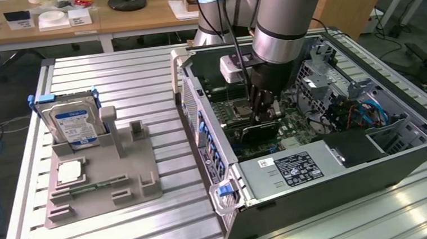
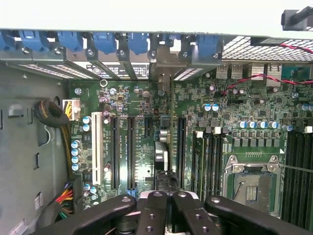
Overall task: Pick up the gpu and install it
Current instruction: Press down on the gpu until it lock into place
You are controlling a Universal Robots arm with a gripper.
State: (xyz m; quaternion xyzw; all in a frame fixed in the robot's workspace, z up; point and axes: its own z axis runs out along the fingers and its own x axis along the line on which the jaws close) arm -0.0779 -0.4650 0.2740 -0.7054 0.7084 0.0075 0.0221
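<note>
No label reads clearly. At frame centre, the pincer (image 1: 262, 118) is closed on the gpu (image 1: 258, 132) above the motherboard (image 1: 304, 121).

In the exterior view the arm (image 1: 285, 13) is cut off by the upper edge of the frame and hides part of the motherboard (image 1: 231, 98), while the label (image 1: 295, 167) on the power supply (image 1: 292, 170) is too small to read.
</note>
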